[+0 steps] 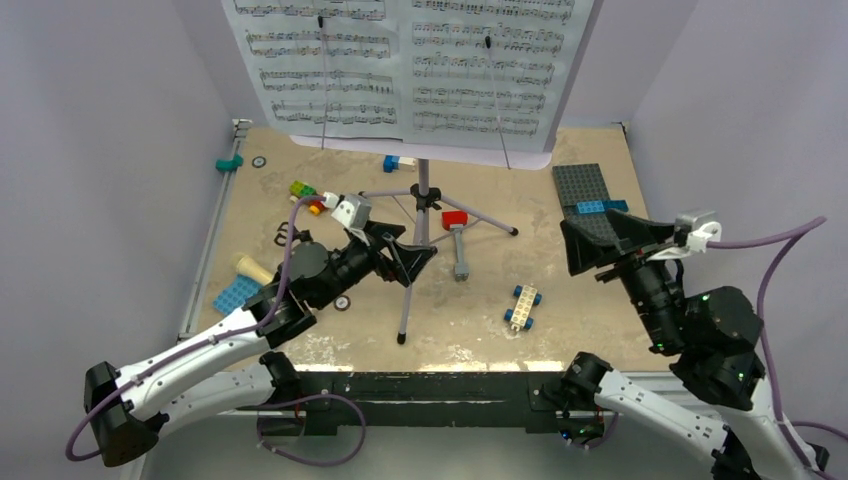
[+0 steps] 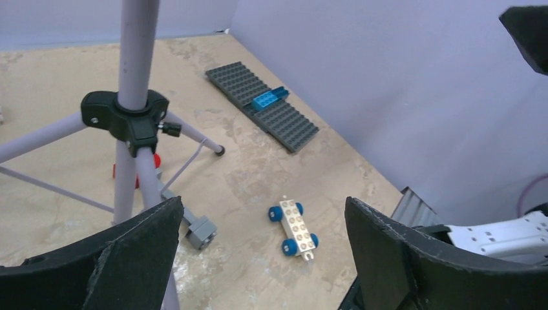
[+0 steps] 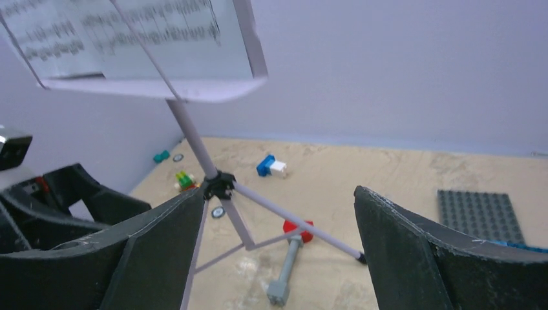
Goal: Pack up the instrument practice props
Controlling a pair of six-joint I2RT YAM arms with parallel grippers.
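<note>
Our left gripper, released, hovers by the lilac music stand at frame centre, our right gripper also released at right, so we should clamp its pole squarely.

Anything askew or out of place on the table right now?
Nothing damaged or spilled. The music stand is upright on its tripod, pages on it. Only clutter: a red-and-grey toy piece lies between its legs, a brick car nearby.
</note>
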